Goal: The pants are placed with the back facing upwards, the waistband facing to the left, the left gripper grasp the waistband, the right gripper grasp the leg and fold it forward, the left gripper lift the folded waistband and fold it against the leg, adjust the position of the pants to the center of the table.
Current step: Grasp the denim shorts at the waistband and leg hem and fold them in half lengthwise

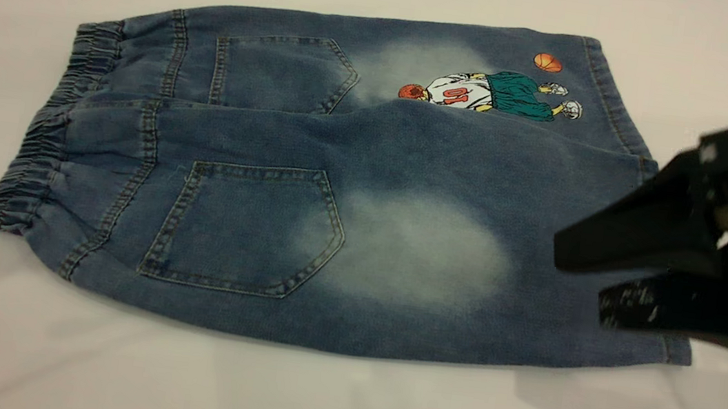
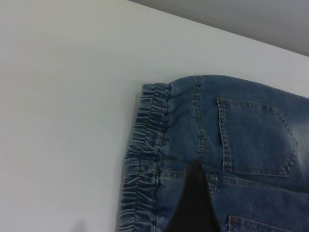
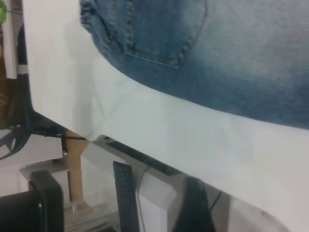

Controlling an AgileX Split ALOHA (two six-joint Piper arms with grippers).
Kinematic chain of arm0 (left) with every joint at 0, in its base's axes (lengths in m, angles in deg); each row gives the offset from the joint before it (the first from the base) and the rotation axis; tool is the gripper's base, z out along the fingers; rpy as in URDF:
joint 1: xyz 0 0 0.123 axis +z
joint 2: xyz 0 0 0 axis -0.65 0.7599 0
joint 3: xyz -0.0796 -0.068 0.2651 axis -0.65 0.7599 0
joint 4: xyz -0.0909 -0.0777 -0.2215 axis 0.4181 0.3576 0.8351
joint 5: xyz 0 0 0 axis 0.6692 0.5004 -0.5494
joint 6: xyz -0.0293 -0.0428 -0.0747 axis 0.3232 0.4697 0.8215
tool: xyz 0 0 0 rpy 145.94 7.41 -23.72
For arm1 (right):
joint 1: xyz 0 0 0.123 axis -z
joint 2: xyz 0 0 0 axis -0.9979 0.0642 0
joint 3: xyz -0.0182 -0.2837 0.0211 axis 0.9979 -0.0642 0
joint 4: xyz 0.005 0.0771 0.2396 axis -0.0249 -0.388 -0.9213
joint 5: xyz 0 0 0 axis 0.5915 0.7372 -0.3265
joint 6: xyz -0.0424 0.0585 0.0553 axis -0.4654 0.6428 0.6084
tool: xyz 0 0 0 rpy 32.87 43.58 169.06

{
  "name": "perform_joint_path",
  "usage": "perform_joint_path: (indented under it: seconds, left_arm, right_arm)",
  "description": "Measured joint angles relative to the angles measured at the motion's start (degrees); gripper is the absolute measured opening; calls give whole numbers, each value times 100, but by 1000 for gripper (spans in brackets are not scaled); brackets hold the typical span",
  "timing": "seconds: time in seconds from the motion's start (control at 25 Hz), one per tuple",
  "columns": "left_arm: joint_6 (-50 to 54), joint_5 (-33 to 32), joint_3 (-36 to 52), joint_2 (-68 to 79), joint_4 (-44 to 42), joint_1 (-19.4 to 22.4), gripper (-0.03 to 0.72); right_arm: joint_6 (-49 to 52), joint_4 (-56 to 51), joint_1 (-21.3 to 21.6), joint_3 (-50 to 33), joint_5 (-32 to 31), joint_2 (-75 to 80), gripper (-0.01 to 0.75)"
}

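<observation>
Pants (image 1: 339, 180) lie flat; right pincer (image 1: 580, 280), fingers slightly apart, hides the leg's hem.

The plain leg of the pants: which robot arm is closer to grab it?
Right. The right pincer hangs open just above the plain leg's hem, while the left arm is over the waistband end.

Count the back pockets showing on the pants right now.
2: one pocket on the far leg by the cartoon player, one pocket on the near plain leg. None looks hidden.
</observation>
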Motion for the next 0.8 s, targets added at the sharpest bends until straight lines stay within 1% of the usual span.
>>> perform_joint_path:
  seconds: [0.12,0.2,0.32,0.44,0.56,0.64,0.8]
  left_arm:
    - [-4,0,0,0,0,0,517]
    - [-15,0,0,0,0,0,517]
    - [-15,0,0,0,0,0,517]
    - [-15,8,0,0,0,0,517]
    - [-15,10,0,0,0,0,517]
    - [-15,10,0,0,0,0,517]
    - [-9,21,0,0,0,0,517]
  right_arm:
    - [-214,-158,235,0,-37,453,459]
    - [-214,-128,478,-4,-206,733,459]
    - [-208,-125,1045,-4,-574,952,459]
    - [-208,162,1613,-17,-544,1066,459]
    - [-208,351,2016,-77,-310,1259,459]
    - [-208,210,2143,-77,-221,1420,459]
    - [-208,25,2144,-72,-156,1725,459]
